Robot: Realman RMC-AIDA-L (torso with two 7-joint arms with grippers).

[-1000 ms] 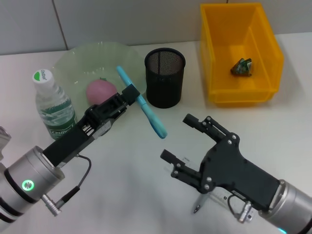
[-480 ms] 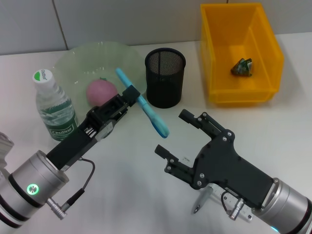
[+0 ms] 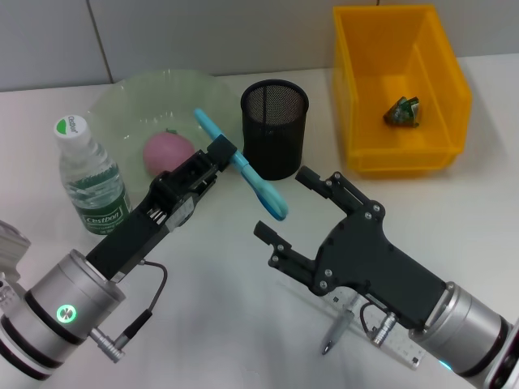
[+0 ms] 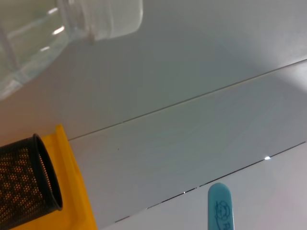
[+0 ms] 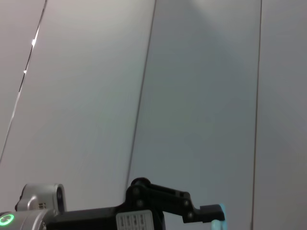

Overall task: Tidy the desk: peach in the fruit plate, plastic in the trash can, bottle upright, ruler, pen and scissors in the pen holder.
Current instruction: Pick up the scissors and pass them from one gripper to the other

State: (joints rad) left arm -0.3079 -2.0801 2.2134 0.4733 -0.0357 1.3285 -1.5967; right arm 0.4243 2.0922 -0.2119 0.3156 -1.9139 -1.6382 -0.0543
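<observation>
Left gripper point(image 3: 220, 154) pinches the blue scissors point(image 3: 243, 169) aloft, just beside the pen holder point(image 3: 274, 128).

The scissors hang slanted, their upper end over the fruit plate point(image 3: 130, 97) rim and their lower end out in front of the pen holder, clear of the counter point(image 3: 454, 211). The right gripper point(image 3: 284, 207) hovers in front of the pen holder with fingers spread wide, holding nothing. Below it the pen point(image 3: 336, 333) and ruler point(image 3: 403, 353) lie on the counter. The peach point(image 3: 166, 151) sits in the fruit plate; the bottle point(image 3: 87, 178) stands upright beside that plate. The crumpled plastic point(image 3: 403, 112) lies in the yellow trash can point(image 3: 446, 154), on the pen holder's other side.
</observation>
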